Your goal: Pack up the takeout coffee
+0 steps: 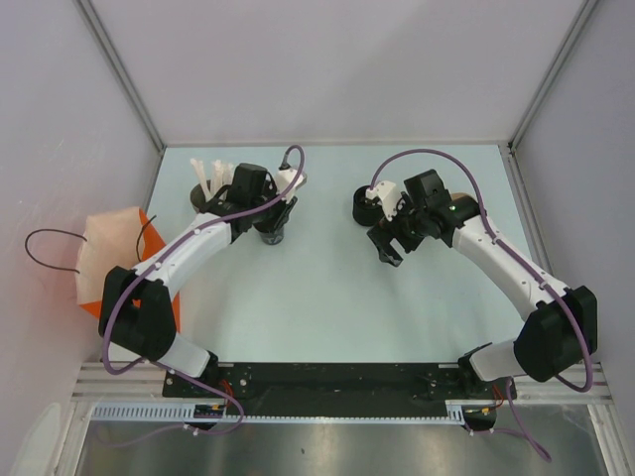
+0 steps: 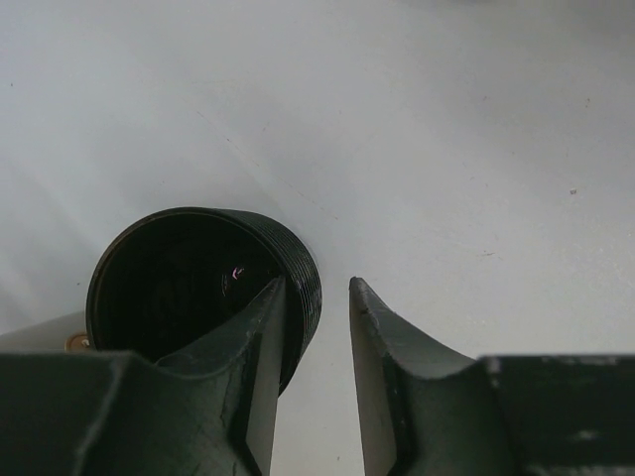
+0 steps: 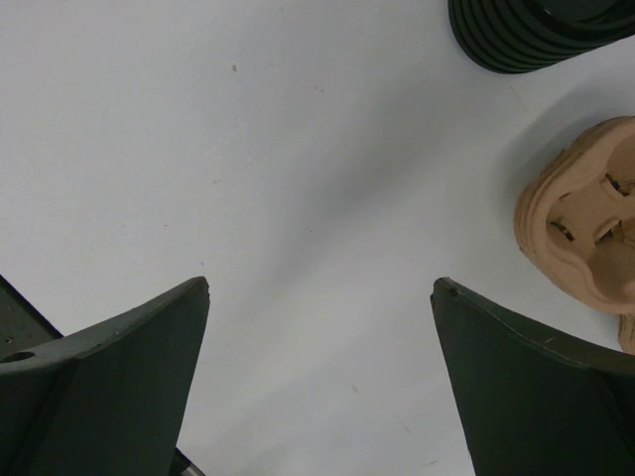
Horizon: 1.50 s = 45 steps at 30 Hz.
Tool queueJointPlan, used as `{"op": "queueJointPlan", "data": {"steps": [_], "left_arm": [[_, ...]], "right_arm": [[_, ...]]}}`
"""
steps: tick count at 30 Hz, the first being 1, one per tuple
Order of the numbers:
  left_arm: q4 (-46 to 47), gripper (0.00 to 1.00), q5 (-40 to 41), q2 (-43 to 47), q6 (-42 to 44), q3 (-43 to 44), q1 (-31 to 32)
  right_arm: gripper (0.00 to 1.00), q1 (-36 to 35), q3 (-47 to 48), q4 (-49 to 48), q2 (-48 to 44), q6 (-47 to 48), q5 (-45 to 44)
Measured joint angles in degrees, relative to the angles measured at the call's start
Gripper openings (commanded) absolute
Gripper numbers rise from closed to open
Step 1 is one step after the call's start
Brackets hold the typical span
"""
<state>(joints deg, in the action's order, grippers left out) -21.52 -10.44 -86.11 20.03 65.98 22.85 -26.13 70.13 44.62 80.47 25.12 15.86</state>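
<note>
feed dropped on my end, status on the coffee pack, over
Left fingers straddle rim of lidless black cup, not clamped. Right fingers wide open. Takeout coffee untouched, ahead of them. Tan cup carrier beside it, nothing blocking.

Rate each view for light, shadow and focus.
Top view: even, soft light, faint shadows, sharp. Left wrist: the left claw is close and soft-edged; the inside of the open cup is nearly black bar one small glint. Right wrist: a diffuse shadow band crosses the table; the carrier is cropped at the edge.
</note>
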Motion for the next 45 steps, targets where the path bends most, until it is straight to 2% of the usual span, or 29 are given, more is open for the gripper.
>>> {"op": "queueJointPlan", "data": {"steps": [15,23,42,45], "left_arm": [[0.8,0.18,2.2,0.0,-0.7,0.0,-0.5],[1.0,0.0,2.8,0.0,-1.2,0.0,-0.7],[1.6,0.0,4.3,1.8,-2.1,-0.1,-0.9],[1.9,0.07,4.3,2.8,-2.1,-0.3,-1.0]], "right_arm": [[1.0,0.0,0.0,-0.1,0.5,0.0,0.0],[1.0,0.0,0.0,-0.2,0.5,0.0,-0.2],[1.0,0.0,0.0,-0.4,0.7,0.0,-0.4],[1.0,0.0,0.0,-0.4,0.7,-0.1,-0.5]]}}
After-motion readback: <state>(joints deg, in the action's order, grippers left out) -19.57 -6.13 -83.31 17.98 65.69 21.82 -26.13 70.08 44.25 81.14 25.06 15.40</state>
